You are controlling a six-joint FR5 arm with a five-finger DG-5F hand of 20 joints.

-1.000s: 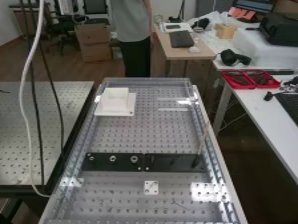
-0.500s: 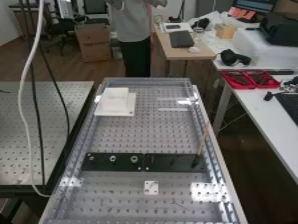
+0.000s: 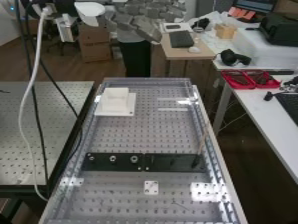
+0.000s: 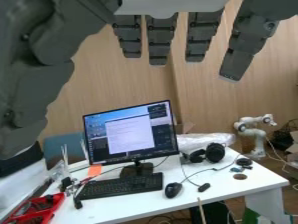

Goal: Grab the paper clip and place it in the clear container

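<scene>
High above the bench's far end, the hand point(image 3: 148, 17) is at the top of the high view, clear of the bench surface. In the wrist view the hand point(image 4: 161, 36) has its fingers hanging straight and apart, with the thumb at one side and nothing between them. A thin small piece point(image 3: 178, 204) lies on the perforated bench point(image 3: 126, 200) near its near end; whether it is the paper clip I cannot tell. The large see-through box over the perforated bench is the clear container.
Dark plates point(image 3: 113, 160) with small rings lie across the bench, and a thin stick point(image 3: 202, 142) rises at their right end. A white block point(image 3: 116, 101) sits at the far left. Cables point(image 3: 35, 110) hang on the left. Red trays point(image 3: 249, 79) rest on the side table.
The arm and its hand have come into the high view from the upper left, above the far end. The black cables have swung to the right.
</scene>
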